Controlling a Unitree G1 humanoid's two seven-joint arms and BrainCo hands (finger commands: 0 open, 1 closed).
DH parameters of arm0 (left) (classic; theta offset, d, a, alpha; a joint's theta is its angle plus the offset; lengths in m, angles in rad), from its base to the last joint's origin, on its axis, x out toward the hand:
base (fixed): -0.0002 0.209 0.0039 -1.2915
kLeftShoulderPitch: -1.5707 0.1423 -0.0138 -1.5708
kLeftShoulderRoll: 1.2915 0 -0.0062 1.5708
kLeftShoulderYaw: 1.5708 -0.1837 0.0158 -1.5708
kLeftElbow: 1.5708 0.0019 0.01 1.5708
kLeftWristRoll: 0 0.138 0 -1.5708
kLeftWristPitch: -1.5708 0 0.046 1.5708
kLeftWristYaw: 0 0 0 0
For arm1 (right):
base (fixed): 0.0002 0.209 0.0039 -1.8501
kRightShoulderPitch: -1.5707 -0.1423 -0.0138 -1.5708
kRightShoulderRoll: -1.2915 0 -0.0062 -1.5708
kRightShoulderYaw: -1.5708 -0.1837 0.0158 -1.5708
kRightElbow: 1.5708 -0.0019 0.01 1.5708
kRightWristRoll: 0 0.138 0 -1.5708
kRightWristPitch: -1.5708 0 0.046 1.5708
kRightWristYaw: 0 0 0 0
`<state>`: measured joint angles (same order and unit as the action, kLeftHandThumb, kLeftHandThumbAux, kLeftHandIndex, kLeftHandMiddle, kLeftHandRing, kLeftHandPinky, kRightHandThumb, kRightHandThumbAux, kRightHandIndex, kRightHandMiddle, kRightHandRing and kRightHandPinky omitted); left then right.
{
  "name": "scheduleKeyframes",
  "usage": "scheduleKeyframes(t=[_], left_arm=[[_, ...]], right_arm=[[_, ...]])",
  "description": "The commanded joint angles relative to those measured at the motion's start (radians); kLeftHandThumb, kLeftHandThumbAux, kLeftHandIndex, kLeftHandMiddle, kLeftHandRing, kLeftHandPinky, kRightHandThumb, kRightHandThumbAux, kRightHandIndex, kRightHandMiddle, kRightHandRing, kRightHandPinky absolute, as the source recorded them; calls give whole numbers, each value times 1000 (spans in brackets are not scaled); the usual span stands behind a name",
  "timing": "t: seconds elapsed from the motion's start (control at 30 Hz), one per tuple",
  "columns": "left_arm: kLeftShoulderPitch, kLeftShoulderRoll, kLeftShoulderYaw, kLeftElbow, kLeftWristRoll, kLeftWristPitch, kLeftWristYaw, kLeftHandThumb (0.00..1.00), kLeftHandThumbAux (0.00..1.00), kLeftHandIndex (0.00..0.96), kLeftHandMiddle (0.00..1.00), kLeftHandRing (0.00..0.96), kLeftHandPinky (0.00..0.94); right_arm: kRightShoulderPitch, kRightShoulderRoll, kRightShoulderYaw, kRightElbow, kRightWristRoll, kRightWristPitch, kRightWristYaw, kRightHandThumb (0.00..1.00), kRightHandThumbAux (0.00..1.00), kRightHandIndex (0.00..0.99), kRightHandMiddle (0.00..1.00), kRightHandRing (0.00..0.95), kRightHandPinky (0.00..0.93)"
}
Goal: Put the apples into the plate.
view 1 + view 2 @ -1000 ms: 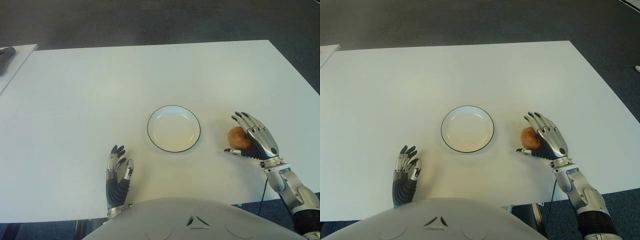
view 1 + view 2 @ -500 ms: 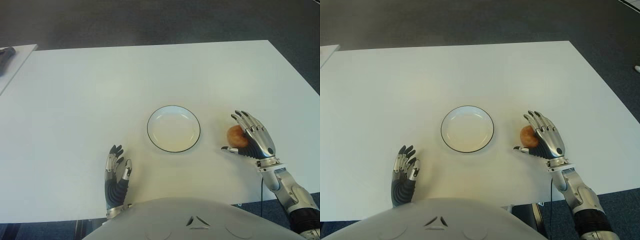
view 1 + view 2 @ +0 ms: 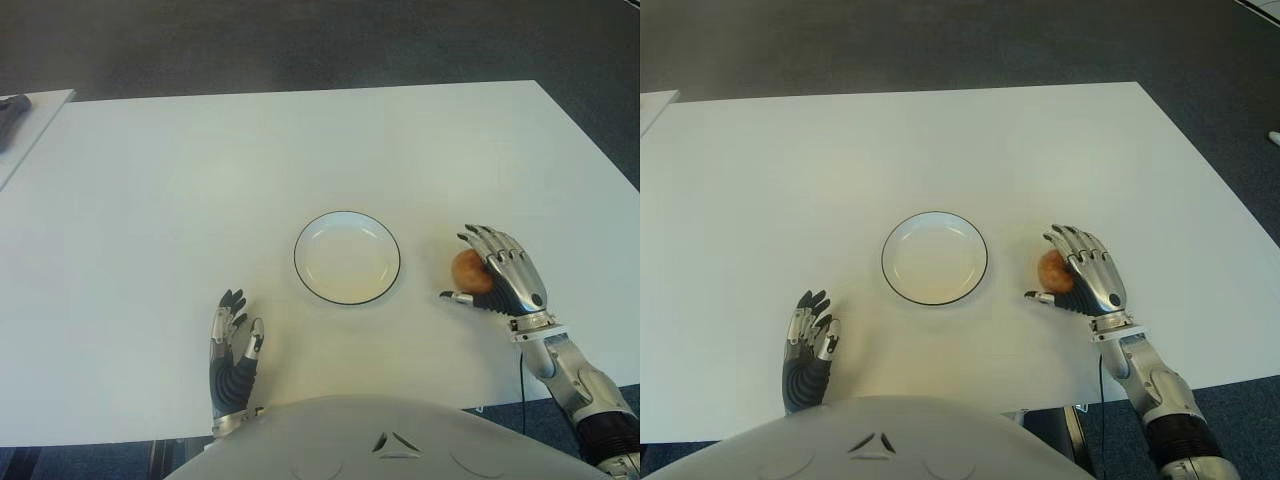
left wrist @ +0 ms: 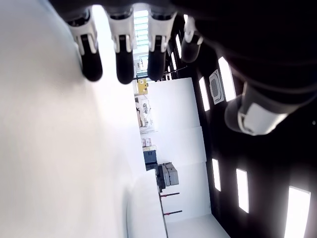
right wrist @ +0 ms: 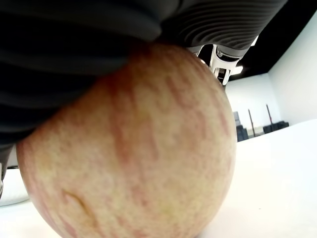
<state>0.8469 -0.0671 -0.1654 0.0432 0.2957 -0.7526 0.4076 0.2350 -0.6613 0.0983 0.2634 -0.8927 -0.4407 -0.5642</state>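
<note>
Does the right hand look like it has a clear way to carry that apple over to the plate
Probably yes. The right hand is still open beside the apple, which sits just right of the plate. Only bare table lies between them, and the left hand shows on the plate's far side.

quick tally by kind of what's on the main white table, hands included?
apple: 1, at the right hand's palm, fingers not yet curled around it
plate: 1, nothing in it
right hand: 1
left hand: 1, left of the plate, holds nothing
Total: 4
</note>
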Motion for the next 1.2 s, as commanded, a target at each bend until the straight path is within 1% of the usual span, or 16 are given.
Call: scheduleKeyframes(t=[0.03, 0.07, 0.1, 0.13, 0.17, 0.2, 0.23, 0.27, 0.33, 0.47, 0.6, 0.7, 0.93, 1.1, 1.2], left_arm=[[-7, 6, 6, 19, -12, 3, -22, 71, 473, 67, 153, 164, 172], [-7, 7, 7, 23, -16, 7, -25, 71, 472, 66, 151, 160, 164], [-8, 8, 7, 25, -18, 10, -27, 69, 470, 64, 142, 147, 147], [-4, 9, 9, 25, -21, 15, -30, 68, 469, 64, 138, 143, 140], [0, 10, 10, 24, -22, 17, -31, 63, 465, 60, 128, 132, 134], [3, 10, 10, 24, -22, 17, -33, 58, 461, 56, 118, 122, 128], [7, 11, 12, 22, -19, 21, -33, 56, 460, 54, 115, 119, 126], [8, 11, 13, 21, -17, 23, -33, 52, 457, 49, 106, 112, 122], [10, 8, 15, 17, -8, 27, -29, 46, 453, 41, 97, 103, 118], [8, 8, 16, 19, 2, 14, -25, 38, 448, 36, 91, 98, 117], [0, 15, 19, 24, 4, 6, -28, 17, 445, 43, 89, 93, 115], [-1, 16, 20, 25, -4, 11, -34, 11, 449, 46, 88, 91, 115], [1, 17, 20, 18, -11, 21, -47, 8, 454, 40, 77, 80, 106], [-8, 16, 31, 35, 7, -24, -31, 6, 456, 41, 73, 73, 102], [-9, 14, 35, 38, 14, -32, -30, 2, 452, 45, 77, 76, 105]], right_arm=[[3, 1, 44, 46, -1, 34, 58, 575, 582, 342, 350, 313, 284], [2, 0, 45, 47, 1, 38, 60, 599, 607, 358, 369, 332, 303], [1, -1, 47, 47, 3, 41, 61, 635, 643, 383, 417, 382, 345], [-2, -2, 48, 49, 5, 43, 57, 647, 656, 392, 434, 399, 360], [-2, -3, 47, 47, 7, 45, 55, 665, 675, 405, 479, 444, 402], [-2, -3, 48, 46, 9, 47, 53, 677, 687, 415, 518, 485, 449], [-1, -3, 46, 42, 11, 52, 55, 681, 692, 418, 532, 499, 466], [0, -3, 46, 38, 14, 57, 57, 687, 699, 424, 570, 538, 518], [1, -1, 44, 30, 22, 67, 68, 694, 707, 431, 624, 596, 590], [2, -2, 47, 24, 34, 73, 80, 698, 712, 436, 672, 650, 650], [-5, -8, 57, 23, 33, 63, 77, 703, 715, 439, 743, 724, 729], [-7, -15, 64, 22, 37, 53, 83, 705, 716, 440, 779, 758, 762], [-6, -22, 71, 9, 66, 54, 118, 709, 717, 440, 814, 793, 784], [-2, -18, 67, -4, 81, 61, 135, 711, 717, 440, 824, 806, 791], [0, -18, 67, -10, 86, 64, 141, 711, 717, 440, 827, 809, 791]])
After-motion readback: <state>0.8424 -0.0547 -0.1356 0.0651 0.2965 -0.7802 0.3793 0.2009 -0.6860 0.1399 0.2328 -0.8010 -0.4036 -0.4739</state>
